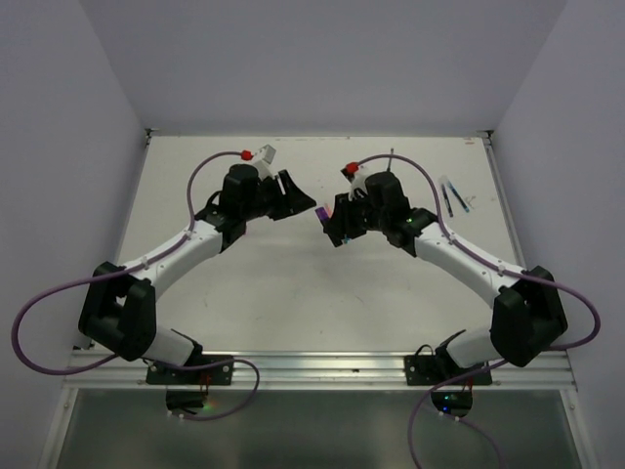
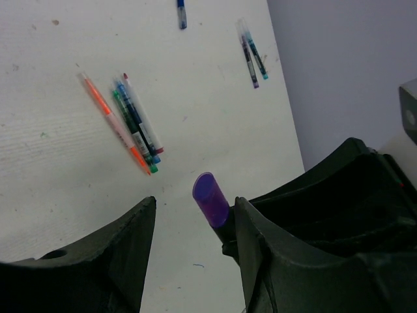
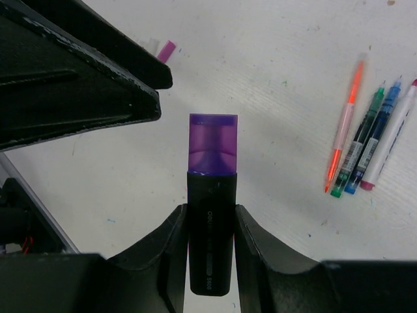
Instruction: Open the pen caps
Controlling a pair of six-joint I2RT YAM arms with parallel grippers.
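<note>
I'm at the uncapping of the purple marker, and the pull itself is not yet made. My right tool is clamped on the marker's dark barrel and holds it up off the tabletop, with the cap pointing towards the other arm. The cap is still seated on the barrel. My left tool stands half open with nothing in it, its jaws straddling the cap. From the left wrist the cap sits nearer one jaw than the other, and I can't tell whether it touches that jaw. The next move, as I judge it, is to centre the left jaws on the cap, well clear of the barrel, close them firmly, then draw straight away along the marker's axis while the right tool holds fast. A crooked grip could slip off the cap's smooth plastic. The other pens lie in separate groups on the tabletop, well apart from the marker, untouched.
</note>
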